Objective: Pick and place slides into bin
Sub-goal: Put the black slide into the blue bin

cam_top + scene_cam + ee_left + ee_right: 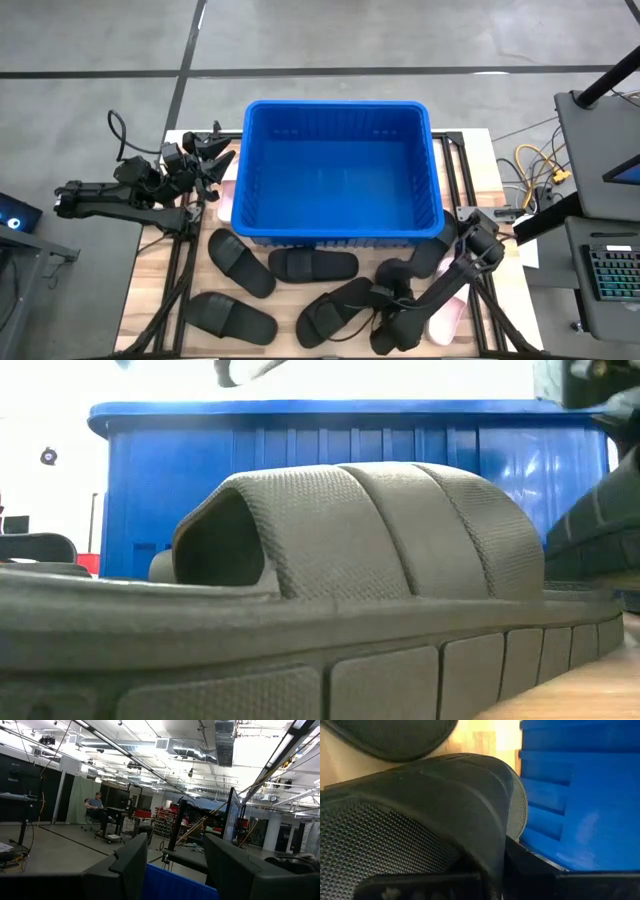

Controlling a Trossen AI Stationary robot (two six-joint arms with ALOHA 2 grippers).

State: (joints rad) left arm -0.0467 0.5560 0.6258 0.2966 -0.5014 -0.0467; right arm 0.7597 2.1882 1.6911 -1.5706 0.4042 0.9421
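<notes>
Pink slide point(447, 318) mostly hidden under right arm; bin point(330, 460) base hidden behind black slide point(350, 560).

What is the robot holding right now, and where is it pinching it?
The right gripper is shut on a black slide, pinching its wide strap. The left gripper holds nothing.

Workshop hall: exposed ducts point(200, 747), racks point(165, 822)

Slides point(312, 264): several matte black, one pink, lying before the bin point(337, 170); blue crate, empty, upright.
</notes>
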